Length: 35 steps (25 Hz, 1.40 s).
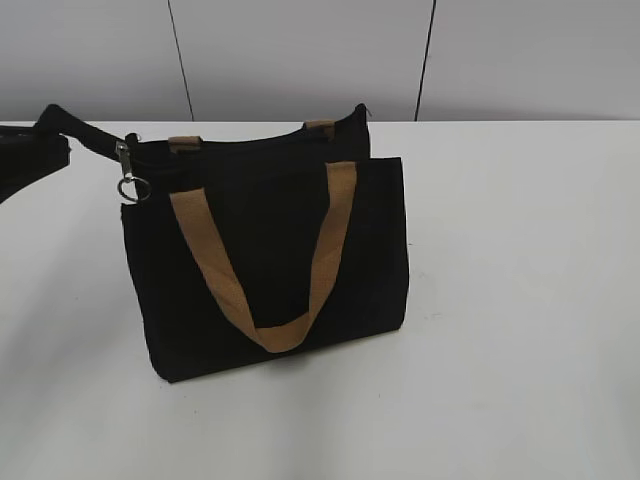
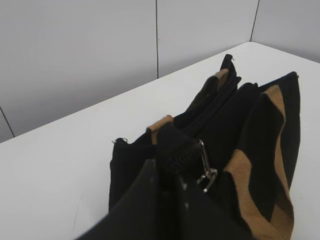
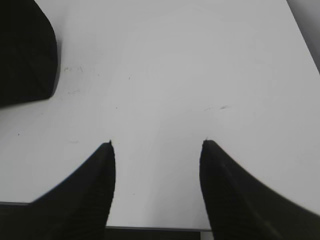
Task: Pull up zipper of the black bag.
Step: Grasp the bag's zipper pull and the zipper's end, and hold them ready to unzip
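The black bag (image 1: 265,260) stands upright on the white table, one tan handle hanging down its front. The zipper line (image 2: 212,107) runs along its top edge. The only silver metal on it is a clasp with a ring (image 1: 128,172) hanging at the bag's left end; it also shows in the left wrist view (image 2: 206,172). My left gripper (image 1: 105,148) is shut on a black webbing tab (image 2: 180,150) at that end, right beside the clasp. My right gripper (image 3: 157,145) is open and empty over bare table, to the right of the bag's corner (image 3: 25,50). It is outside the exterior view.
The white table (image 1: 520,300) stretches out to the right of the bag and in front of it. A grey panelled wall (image 1: 300,50) stands behind the table. The table's front edge (image 3: 155,227) lies just below the right jaws.
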### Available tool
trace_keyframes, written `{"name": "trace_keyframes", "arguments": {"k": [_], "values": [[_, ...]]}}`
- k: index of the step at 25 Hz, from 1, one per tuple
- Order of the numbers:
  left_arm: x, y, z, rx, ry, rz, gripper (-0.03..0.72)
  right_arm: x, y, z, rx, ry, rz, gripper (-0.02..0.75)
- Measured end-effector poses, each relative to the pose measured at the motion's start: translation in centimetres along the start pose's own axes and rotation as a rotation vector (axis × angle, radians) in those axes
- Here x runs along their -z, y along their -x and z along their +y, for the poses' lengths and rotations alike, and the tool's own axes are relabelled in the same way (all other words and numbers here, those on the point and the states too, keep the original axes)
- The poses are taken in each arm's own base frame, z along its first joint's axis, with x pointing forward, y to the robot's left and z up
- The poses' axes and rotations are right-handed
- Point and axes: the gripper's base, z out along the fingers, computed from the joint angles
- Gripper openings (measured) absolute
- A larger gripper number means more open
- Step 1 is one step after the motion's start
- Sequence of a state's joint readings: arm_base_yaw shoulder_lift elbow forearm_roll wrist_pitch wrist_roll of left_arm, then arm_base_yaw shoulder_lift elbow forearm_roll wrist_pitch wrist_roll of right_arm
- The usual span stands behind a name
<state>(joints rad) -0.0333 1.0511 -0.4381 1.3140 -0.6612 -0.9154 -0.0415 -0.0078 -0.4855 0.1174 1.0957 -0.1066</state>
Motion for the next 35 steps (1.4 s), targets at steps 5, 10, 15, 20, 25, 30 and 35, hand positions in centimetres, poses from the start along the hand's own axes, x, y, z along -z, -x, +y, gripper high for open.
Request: {"name": "trace_keyframes", "arguments": {"k": [5, 10, 15, 20, 25, 30, 35], "values": [[0.0, 0.0, 0.0, 0.0, 0.0, 0.0, 0.02, 0.0, 0.0, 0.0, 0.0, 0.0, 0.0, 0.421], [0.0, 0.01, 0.01, 0.002, 0.001, -0.001, 0.02, 0.0, 0.0, 0.0, 0.0, 0.0, 0.0, 0.421], [0.0, 0.1, 0.1, 0.024, 0.012, -0.013, 0.02, 0.0, 0.0, 0.0, 0.0, 0.0, 0.0, 0.421], [0.04, 0.56, 0.52, 0.113, 0.054, -0.067, 0.02, 0.0, 0.0, 0.0, 0.0, 0.0, 0.0, 0.421], [0.05, 0.62, 0.6, 0.128, 0.063, -0.075, 0.02, 0.0, 0.0, 0.0, 0.0, 0.0, 0.0, 0.421], [0.05, 0.6, 0.62, 0.128, 0.065, -0.073, 0.02, 0.0, 0.0, 0.0, 0.0, 0.0, 0.0, 0.421], [0.05, 0.6, 0.63, 0.128, 0.066, -0.073, 0.02, 0.0, 0.01, 0.0, -0.004, 0.0, -0.001, 0.421]]}}
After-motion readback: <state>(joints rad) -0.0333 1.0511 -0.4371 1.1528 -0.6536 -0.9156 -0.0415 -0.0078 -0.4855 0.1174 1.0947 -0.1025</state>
